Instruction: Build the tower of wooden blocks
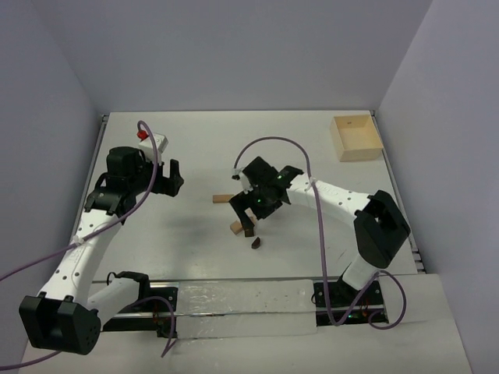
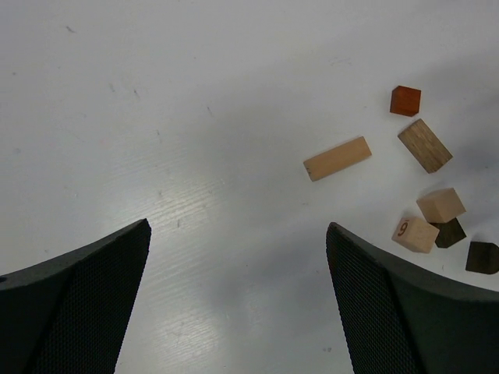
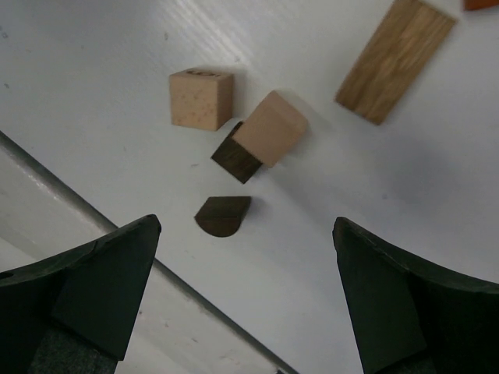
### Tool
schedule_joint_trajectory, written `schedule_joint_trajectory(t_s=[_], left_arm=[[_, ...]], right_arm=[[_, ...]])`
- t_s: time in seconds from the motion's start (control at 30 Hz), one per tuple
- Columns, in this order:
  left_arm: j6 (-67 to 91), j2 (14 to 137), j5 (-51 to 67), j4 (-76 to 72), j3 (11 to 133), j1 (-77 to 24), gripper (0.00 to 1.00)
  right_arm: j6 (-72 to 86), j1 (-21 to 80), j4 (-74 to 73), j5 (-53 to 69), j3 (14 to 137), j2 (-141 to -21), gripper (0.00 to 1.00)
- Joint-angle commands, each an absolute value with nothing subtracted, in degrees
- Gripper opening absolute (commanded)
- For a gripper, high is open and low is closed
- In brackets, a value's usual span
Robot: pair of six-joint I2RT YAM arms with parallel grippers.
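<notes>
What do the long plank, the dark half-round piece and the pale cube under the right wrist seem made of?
The plank looks like bare mid-brown wood, with streaky grain along its length. The half-round piece is probably dark or dark-stained wood, matte; its grain is too faint to confirm. The pale cube looks like light unfinished wood, finely speckled, with no gloss.

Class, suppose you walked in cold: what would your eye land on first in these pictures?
Small wooden blocks lie scattered, unstacked, in the middle of the table, one tan block touching a dark cube. The right gripper hangs open over them, while the left gripper is open over a bare patch to their left. A pale wooden box sits at the far right corner.
</notes>
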State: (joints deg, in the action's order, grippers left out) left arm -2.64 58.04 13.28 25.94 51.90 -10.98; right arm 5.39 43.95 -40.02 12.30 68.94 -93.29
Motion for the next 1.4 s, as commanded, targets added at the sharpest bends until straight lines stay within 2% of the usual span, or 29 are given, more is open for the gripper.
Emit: schedule_joint_trajectory(t_s=[0.0,0.4,1.37], left_arm=[[-0.53,57.78,11.32,24.74,55.92,-9.65,0.99],[-0.53,56.2,11.13,26.16,55.6,-9.23,0.99],[-1.82,57.01,12.13,24.87,54.93,-9.23,0.99]], right_arm=[[15.73,50.99,-36.7,5.13,68.54,-94.56,1.0],[24.74,52.56,-40.63,-3.26,75.36,-104.42,1.0],[26.37,52.47,-44.85,-3.75,83.77,-114.79,1.0]])
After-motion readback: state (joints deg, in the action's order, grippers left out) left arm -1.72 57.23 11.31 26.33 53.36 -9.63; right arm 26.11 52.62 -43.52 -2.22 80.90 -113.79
